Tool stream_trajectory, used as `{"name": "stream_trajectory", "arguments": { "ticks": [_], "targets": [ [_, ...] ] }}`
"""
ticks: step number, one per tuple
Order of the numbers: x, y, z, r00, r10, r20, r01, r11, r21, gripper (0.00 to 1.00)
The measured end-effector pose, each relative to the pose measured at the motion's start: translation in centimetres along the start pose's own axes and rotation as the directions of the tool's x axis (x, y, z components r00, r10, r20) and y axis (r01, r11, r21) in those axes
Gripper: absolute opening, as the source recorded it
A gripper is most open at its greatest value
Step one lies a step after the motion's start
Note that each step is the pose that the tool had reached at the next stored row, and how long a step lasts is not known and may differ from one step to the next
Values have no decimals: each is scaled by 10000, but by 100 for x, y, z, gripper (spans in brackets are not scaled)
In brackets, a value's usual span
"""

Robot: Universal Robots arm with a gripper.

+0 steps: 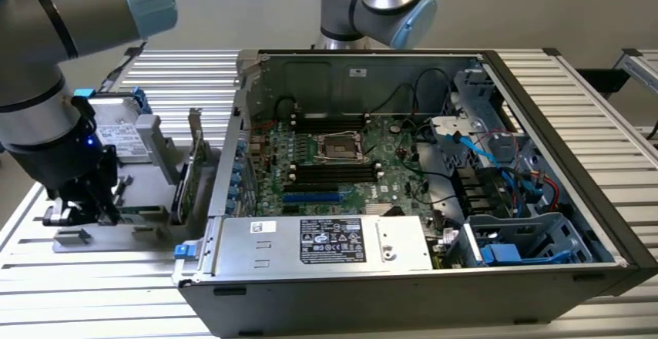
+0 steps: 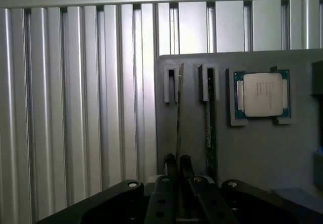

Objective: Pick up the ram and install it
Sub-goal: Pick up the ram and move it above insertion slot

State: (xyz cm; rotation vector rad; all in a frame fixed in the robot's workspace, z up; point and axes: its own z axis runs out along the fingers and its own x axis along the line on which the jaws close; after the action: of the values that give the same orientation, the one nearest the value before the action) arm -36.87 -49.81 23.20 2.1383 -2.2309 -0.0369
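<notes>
At the grey holder (image 2: 252,153) on the slatted table (image 2: 75,108), the ram (image 2: 179,113) stands on edge beside a slot bracket near the holder's outer edge. It is seen edge-on as a thin line that leans slightly off the slot axis. The gripper (image 2: 177,166) is clenched on the ram. Its two black fingers (image 2: 169,164) press against opposite faces of the stick near one end.

A second memory stick (image 2: 208,128) stands parallel in the neighbouring slot, just beside the ram and apart from the fingers. A processor (image 2: 262,95) lies flat in a square recess further along the holder.

In the exterior view, the arm (image 1: 52,85) comes in from the upper corner on the exterior view's left. Its wrist points straight down, and the gripper (image 1: 85,214) sits low over the holder. A tall upright card (image 1: 193,162) stands between the gripper and the open computer case (image 1: 411,293). Inside the case, the motherboard (image 1: 350,177) lies well apart from the gripper. A second arm (image 1: 375,0) stands behind the case.

Limits of observation:
- The end of the ram nearest the gripper is hidden behind the fingers.
- It cannot be told whether the ram's lower edge rests in the slot or sits clear of it.
- The chips on the ram cannot be made out from the edge-on angle.
- The upper part of the arm is cut off by the frame edge.
</notes>
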Motion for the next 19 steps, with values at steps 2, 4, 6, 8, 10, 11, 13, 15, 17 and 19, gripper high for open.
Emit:
{"name": "stream_trajectory", "arguments": {
  "ticks": [2, 4, 6, 8, 10, 11, 13, 15, 17, 19],
  "targets": [
    [0, 4, -65, 10000, 0, 0, 0, 10000, 0, 15],
    [1, 6, -148, 10000, 1, 0, -1, 10000, 0, 15],
    [2, 2, -233, 10000, 1, 1, -1, 10000, 0, 15],
    [2, -14, -318, 10000, 0, -1, 0, 10000, 0, 15],
    [2, -54, -389, 10000, 0, 4, 0, 10000, 0, 15],
    [1, -81, -424, 10000, 0, 8, 0, 10000, 1, 15],
    [0, -142, -488, 10000, -1, 19, 1, 10000, -1, 15],
    [-2, -217, -553, 10000, -1, 39, 1, 10000, -2, 15],
    [-4, -290, -618, 10000, -3, 56, 3, 10000, -3, 15],
    [-6, -362, -689, 10000, -5, 69, 5, 10000, -2, 15]
  ]
}}
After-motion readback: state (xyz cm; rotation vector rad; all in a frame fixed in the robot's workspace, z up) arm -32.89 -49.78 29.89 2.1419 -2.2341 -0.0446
